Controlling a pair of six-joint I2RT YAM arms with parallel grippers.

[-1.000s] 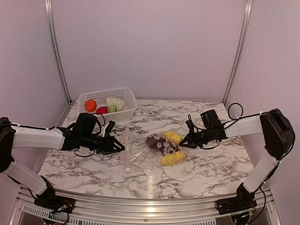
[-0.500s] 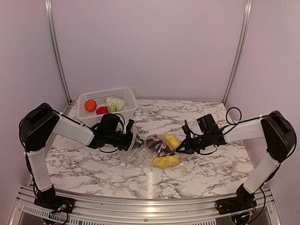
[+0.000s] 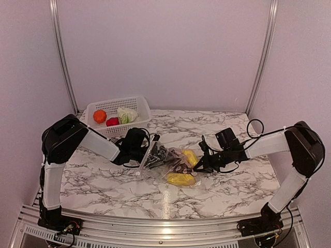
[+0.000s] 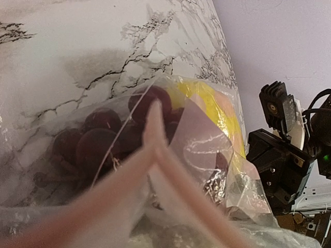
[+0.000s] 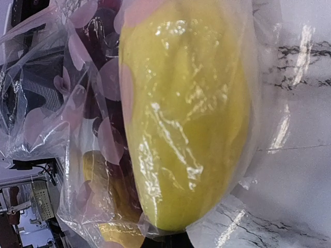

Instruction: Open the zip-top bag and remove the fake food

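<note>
Both grips unreadable — left end effector (image 3: 151,154), right end effector (image 3: 199,165) hidden against the zip-top bag (image 3: 170,166).

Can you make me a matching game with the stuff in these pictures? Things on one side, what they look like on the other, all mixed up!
Things:
1. grapes
2. basket
3. zip-top bag
4. table

Looks:
A. white mesh
B. marbled white and grey
C. dark purple
D. clear and crinkly

Pairs: 1-C, 2-A, 3-D, 4-B.
</note>
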